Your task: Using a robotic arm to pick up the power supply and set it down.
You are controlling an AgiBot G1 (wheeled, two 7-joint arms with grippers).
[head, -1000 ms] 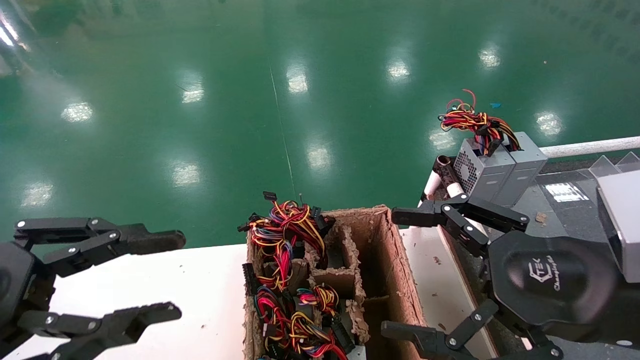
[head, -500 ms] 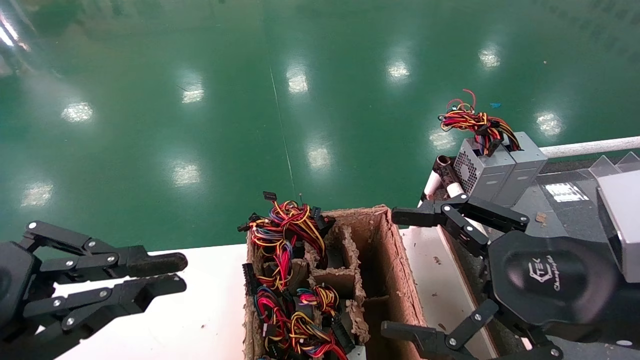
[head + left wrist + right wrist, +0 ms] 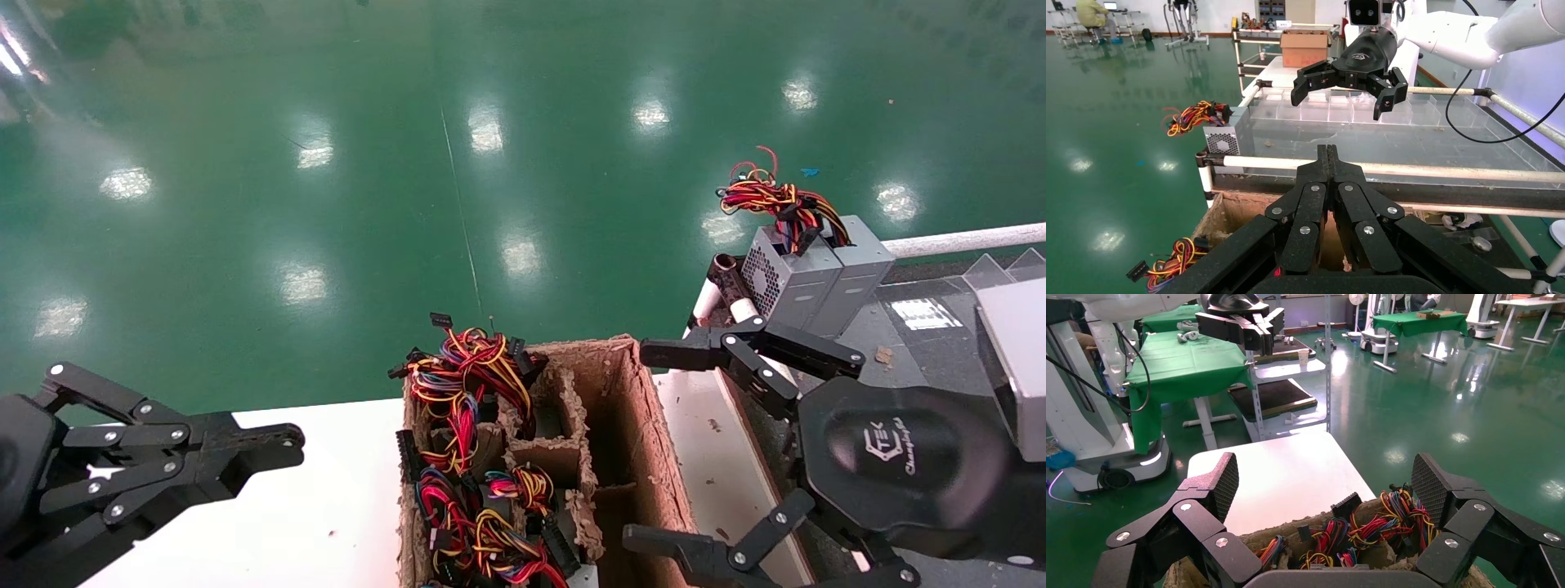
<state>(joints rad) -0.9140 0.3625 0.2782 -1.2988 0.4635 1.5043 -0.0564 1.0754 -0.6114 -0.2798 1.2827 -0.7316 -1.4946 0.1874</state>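
Two grey power supplies (image 3: 805, 273) stand side by side on the dark tray (image 3: 923, 343) at the right, their red-yellow-black wires (image 3: 772, 196) sticking up. One also appears in the left wrist view as a power supply (image 3: 1223, 139). More wire bundles (image 3: 466, 384) fill the left cells of a brown carton (image 3: 645, 425); the boxes beneath them are hidden. My right gripper (image 3: 645, 445) hangs open over the carton's right side, nothing between its fingers (image 3: 1223, 478). My left gripper (image 3: 290, 441) is shut on nothing over the white table, left of the carton.
The white table (image 3: 327, 490) carries the carton. A white pipe rail (image 3: 964, 239) borders the tray on the right. Clear partitions (image 3: 1340, 110) divide the tray. Green floor (image 3: 409, 163) lies beyond the table edge.
My left gripper's fingers have closed from half open to fully shut, holding nothing. The right arm and the power supplies have not moved.
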